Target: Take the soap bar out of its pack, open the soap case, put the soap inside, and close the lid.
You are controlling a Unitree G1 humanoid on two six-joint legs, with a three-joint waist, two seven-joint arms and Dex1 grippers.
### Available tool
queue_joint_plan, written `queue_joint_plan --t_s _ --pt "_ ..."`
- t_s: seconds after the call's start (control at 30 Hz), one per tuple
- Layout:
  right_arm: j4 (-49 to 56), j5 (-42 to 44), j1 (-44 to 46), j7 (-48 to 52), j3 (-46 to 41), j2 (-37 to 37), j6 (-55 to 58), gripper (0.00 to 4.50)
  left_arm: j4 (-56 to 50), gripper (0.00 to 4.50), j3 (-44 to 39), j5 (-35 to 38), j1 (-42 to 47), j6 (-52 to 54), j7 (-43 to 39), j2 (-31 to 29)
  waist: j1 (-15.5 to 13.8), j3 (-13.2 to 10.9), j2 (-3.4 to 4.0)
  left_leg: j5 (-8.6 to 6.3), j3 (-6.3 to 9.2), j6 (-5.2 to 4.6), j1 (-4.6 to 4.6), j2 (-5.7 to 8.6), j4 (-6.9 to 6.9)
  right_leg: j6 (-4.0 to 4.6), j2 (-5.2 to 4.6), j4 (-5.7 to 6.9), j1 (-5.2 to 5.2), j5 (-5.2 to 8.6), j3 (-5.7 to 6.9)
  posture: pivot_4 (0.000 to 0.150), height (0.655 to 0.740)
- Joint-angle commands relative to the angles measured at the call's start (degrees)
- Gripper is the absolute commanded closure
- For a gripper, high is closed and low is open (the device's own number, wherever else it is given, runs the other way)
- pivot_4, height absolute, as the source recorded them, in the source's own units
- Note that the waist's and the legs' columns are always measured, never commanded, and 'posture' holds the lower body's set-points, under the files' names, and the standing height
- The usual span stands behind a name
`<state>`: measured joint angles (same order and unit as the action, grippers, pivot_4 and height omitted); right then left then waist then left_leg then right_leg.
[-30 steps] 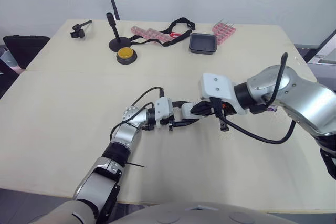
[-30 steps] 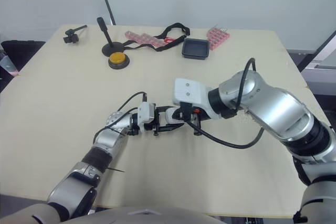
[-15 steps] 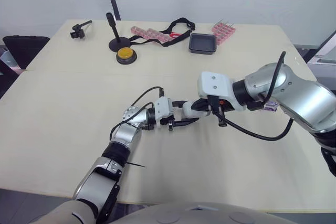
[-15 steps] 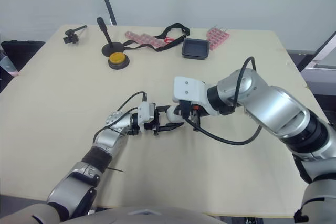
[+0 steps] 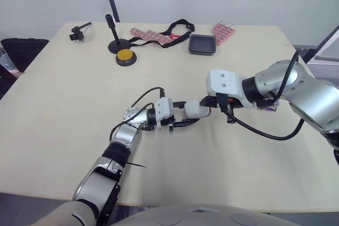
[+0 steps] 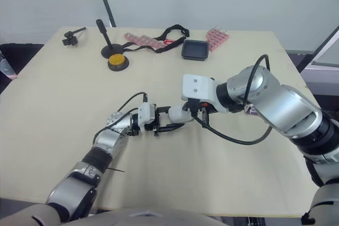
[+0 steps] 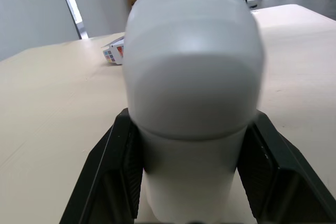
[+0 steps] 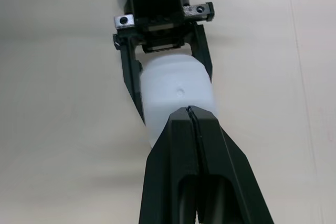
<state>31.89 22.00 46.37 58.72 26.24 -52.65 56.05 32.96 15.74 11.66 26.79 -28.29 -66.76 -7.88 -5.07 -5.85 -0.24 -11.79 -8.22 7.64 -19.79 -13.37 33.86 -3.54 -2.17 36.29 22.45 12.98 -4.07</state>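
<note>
Left gripper (image 7: 191, 121) clamps the white soap case (image 5: 194, 110); right gripper (image 8: 188, 114) fully closed, touching it

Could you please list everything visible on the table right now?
White rounded plastic soap case: one, white, mid-table.
Small printed soap pack: one, white with coloured print, beside the right arm.
Yellow round button on black base: one, yellow, far left.
Black stand with round base: one, black, behind the button.
Small black clamp: one, black, far-left corner.
Black square tray: one, black, far edge.
Pink blister packs: two clusters, pink, flanking the tray.
Black fabric strap: one, black, across the left cluster.
Beige table: one, beige, under everything.
Left gripper: one, black, shut on the case.
Right gripper: one, black, shut, tips at the case.
</note>
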Motion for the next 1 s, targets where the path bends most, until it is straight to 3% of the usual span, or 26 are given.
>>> queue_joint_plan --t_s 0.03,0.53,0.87,1.0 --pt "-0.7 -1.5 -1.1 0.5 0.5 -0.6 -0.2 4.48 2.6 2.58 -0.4 -1.6 -0.4 0.3 0.1 -1.6 0.1 0.0 -0.01 0.00 -0.01 0.00 0.00 0.00 0.00 0.00 0.00 -0.01 0.01 0.00 -0.01 0.150 0.7395" --pt "-2.1 -4.3 -1.2 1.6 -1.0 -1.9 -2.4 4.48 3.1 2.58 -0.2 -1.6 -0.8 -0.3 -0.1 -1.7 0.3 -0.1 0.03 -0.01 -0.02 0.00 -0.11 0.00 -0.10 0.00 0.00 -0.16 0.07 0.00 0.01 0.150 0.7395" --pt "-2.4 -4.2 -2.2 3.0 -8.5 -4.7 -9.1 4.48 2.6 2.58 -0.1 -1.5 -1.1 0.1 -0.4 -1.7 0.3 -0.1 0.01 -0.01 -0.03 -0.02 -0.15 0.00 -0.13 0.00 0.00 -0.20 0.08 0.00 0.00 0.150 0.7395" --pt "-1.1 -2.9 -3.3 3.2 -11.2 -4.0 -9.7 3.28 2.6 2.58 0.0 -1.5 -1.1 0.2 -0.5 -1.6 0.3 -0.1 0.01 0.03 -0.03 -0.09 -0.16 0.00 -0.13 0.00 0.00 -0.22 0.09 0.00 0.01 0.150 0.7395"
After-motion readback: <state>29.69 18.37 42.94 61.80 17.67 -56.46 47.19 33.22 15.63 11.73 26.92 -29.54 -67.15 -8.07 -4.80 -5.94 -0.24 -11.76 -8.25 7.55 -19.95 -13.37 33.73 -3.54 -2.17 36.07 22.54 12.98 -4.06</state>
